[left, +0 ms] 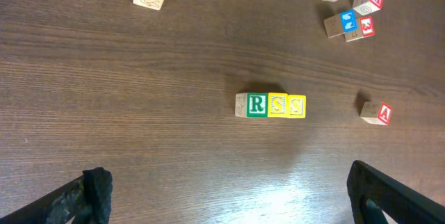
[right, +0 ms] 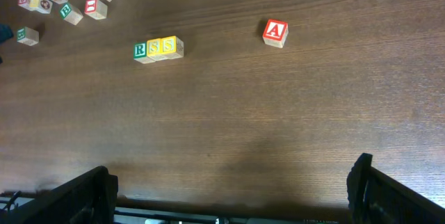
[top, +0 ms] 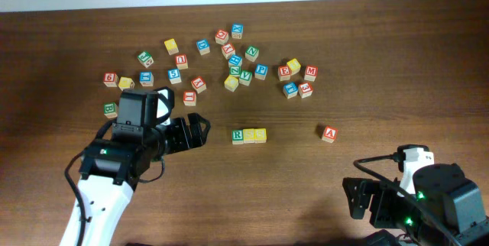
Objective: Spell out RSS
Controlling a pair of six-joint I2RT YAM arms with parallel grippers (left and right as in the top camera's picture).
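Observation:
Three letter blocks stand touching in a row on the table: a green R block (top: 238, 136), a yellow S block (top: 249, 135) and a second yellow S block (top: 260, 134). The row also shows in the left wrist view (left: 270, 105) and in the right wrist view (right: 158, 48). My left gripper (top: 200, 131) is open and empty, to the left of the row and apart from it. My right gripper (top: 357, 198) is open and empty at the table's front right, well away from the row.
A red A block (top: 328, 133) lies alone to the right of the row. Several loose letter blocks (top: 229, 59) are scattered across the back of the table. A green block (top: 111, 110) lies at the far left, next to my left arm.

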